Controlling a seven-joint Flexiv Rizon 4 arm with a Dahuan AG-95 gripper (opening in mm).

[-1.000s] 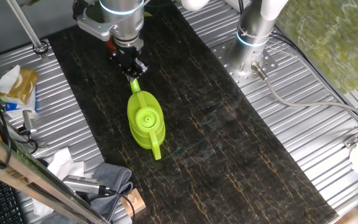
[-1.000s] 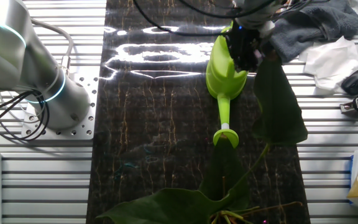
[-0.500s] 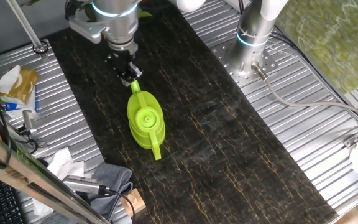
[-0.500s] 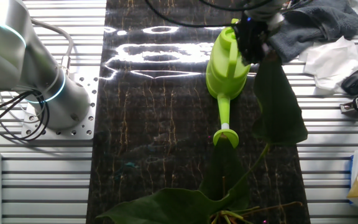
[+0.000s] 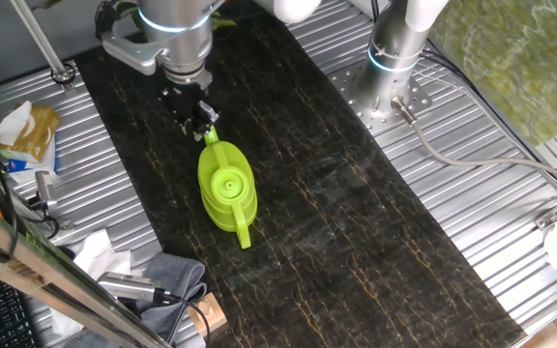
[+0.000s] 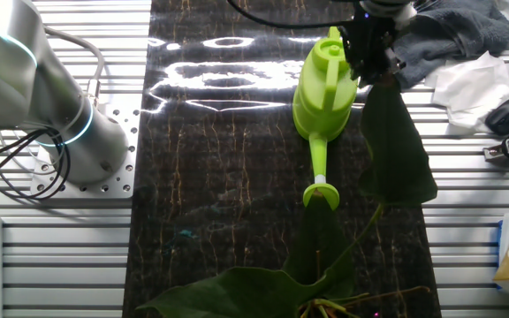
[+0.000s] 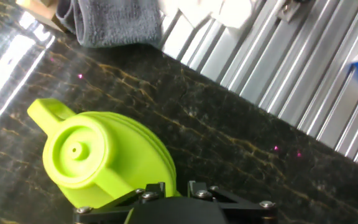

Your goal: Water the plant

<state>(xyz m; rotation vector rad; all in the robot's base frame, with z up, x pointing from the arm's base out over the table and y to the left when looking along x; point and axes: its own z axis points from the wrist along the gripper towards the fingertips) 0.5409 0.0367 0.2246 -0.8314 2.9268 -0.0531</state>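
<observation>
The lime-green watering can (image 5: 226,186) lies on the black mat (image 5: 356,222); its thin end points up at my gripper (image 5: 198,121). In the other fixed view the can (image 6: 323,97) has its spout towards the plant (image 6: 398,150), whose broad dark leaves fill the near edge; the pot is out of view. My gripper (image 6: 371,60) hangs just above the can. In the hand view my gripper (image 7: 176,185) shows a narrow gap between its fingers and holds nothing; the can (image 7: 98,158) lies just beyond it.
A second arm's base (image 5: 392,68) stands on the ribbed metal table to the right of the mat. A grey towel (image 5: 174,277), tissues and tools lie at the mat's lower left. A tissue packet (image 5: 29,130) lies at the left.
My gripper has drawn back from the can's thin end, up and to the right in one fixed view. The can has not moved.
</observation>
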